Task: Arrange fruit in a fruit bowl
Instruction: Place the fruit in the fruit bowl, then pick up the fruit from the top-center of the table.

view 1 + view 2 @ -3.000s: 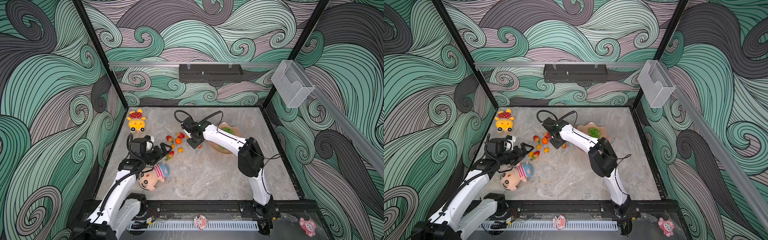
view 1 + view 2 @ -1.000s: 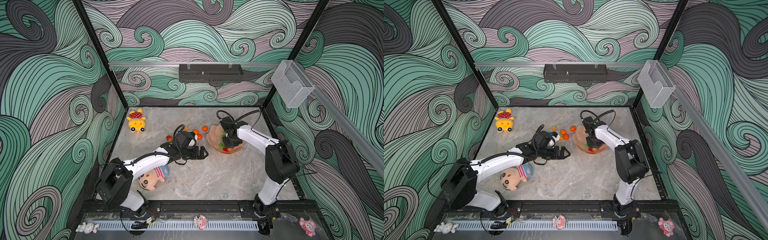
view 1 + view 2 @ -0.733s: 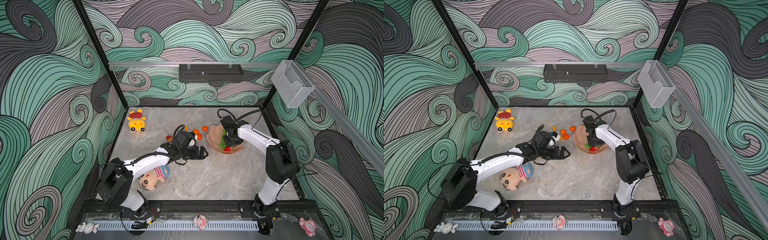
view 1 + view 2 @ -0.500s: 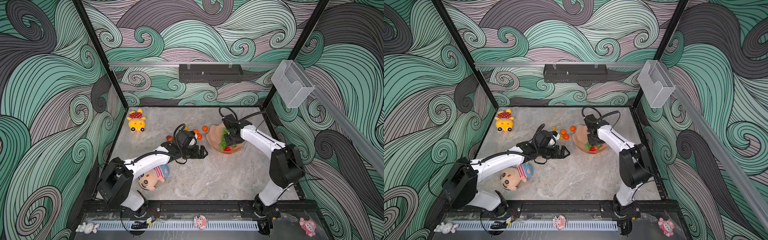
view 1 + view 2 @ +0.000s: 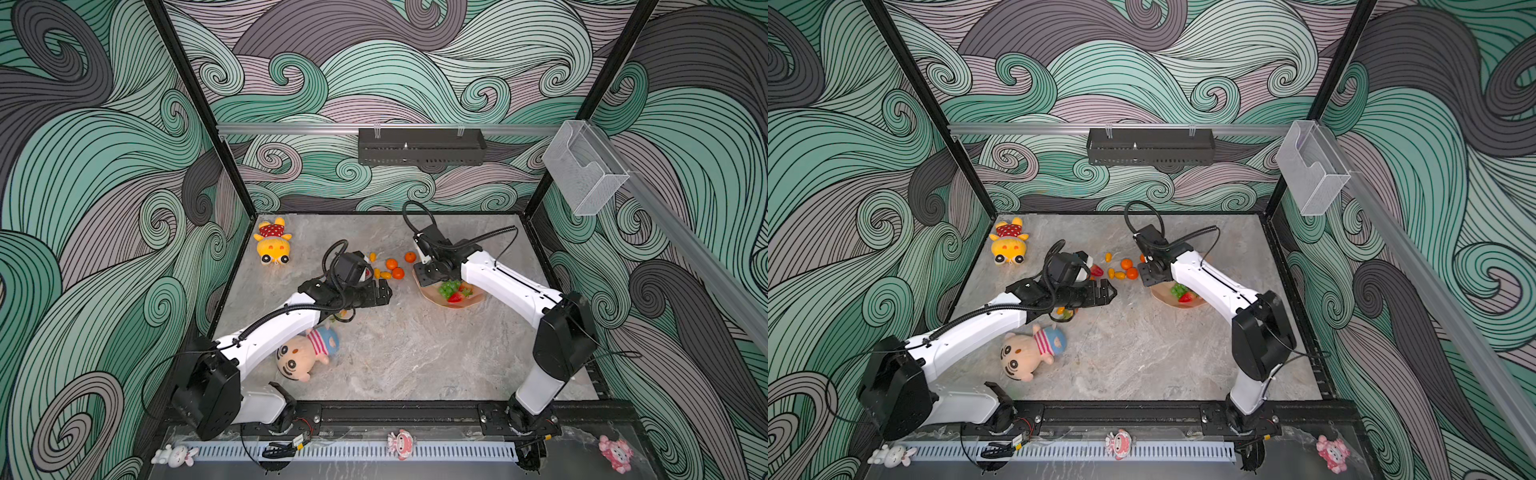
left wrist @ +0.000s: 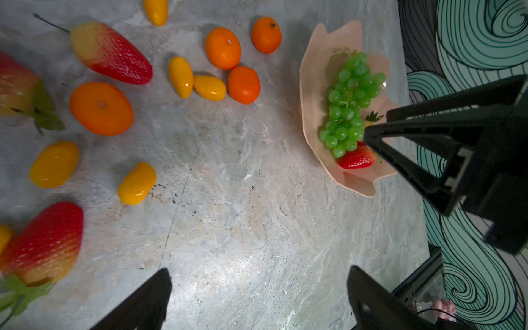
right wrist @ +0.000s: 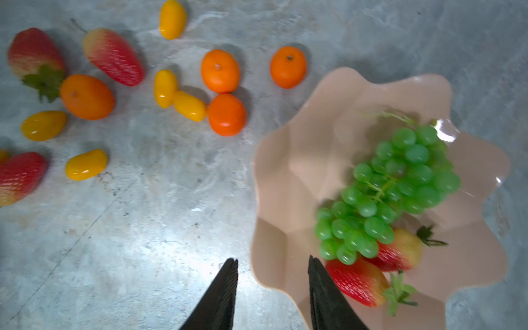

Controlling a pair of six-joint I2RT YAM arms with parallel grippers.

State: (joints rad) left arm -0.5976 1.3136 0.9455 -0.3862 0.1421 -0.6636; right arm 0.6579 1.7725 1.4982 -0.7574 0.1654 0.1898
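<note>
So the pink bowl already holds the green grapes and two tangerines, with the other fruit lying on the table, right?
Not quite: with the green grapes, the pink bowl holds two strawberries, not tangerines, as the right wrist view shows. The other fruit is lying on the table.

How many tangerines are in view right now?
4 tangerines, all on the table outside the fruit bowl: three near its rim, one farther off beside a strawberry. The grapes could hide more.
</note>
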